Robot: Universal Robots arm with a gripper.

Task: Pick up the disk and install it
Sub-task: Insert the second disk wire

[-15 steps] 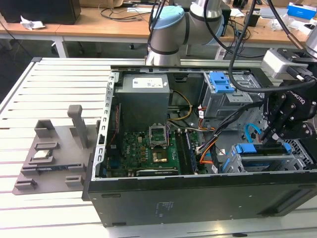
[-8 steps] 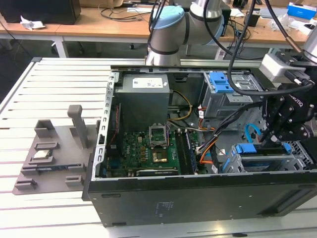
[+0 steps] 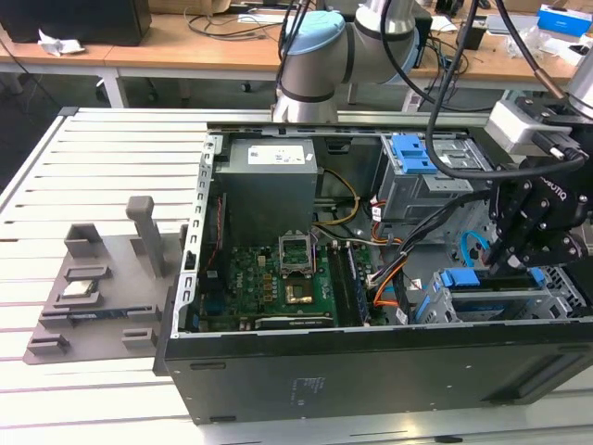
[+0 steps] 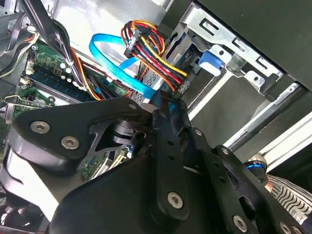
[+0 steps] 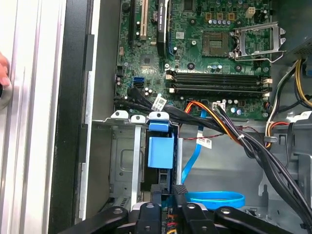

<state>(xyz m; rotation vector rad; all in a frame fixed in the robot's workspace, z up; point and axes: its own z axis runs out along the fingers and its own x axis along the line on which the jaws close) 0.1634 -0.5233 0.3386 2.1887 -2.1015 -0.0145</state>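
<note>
The open computer case (image 3: pixel 306 371) lies on its side on the slatted table. My gripper (image 3: pixel 505 264) hangs over the grey metal drive bay (image 3: pixel 491 301) at the case's end on the exterior view's right. In the first wrist view the disk (image 5: pixel 161 152) stands edge-on in the bay (image 5: pixel 124 165), and only its blue carrier rail shows, just below the blue latch (image 5: pixel 158 127). The gripper (image 5: pixel 167 192) has its fingers drawn close on the blue edge. In the second wrist view the gripper (image 4: pixel 163 105) pinches a blue sliver at its tip.
The motherboard (image 5: pixel 209 48) fills the case floor beside the bay. Black and orange cable bundles (image 5: pixel 234 131) and a blue flat cable (image 5: pixel 214 199) run close to the gripper. A second bay with a blue latch (image 3: pixel 412 153) stands behind. A grey fixture tray (image 3: pixel 102 287) lies outside. A hand (image 5: pixel 2 73) rests at the table edge.
</note>
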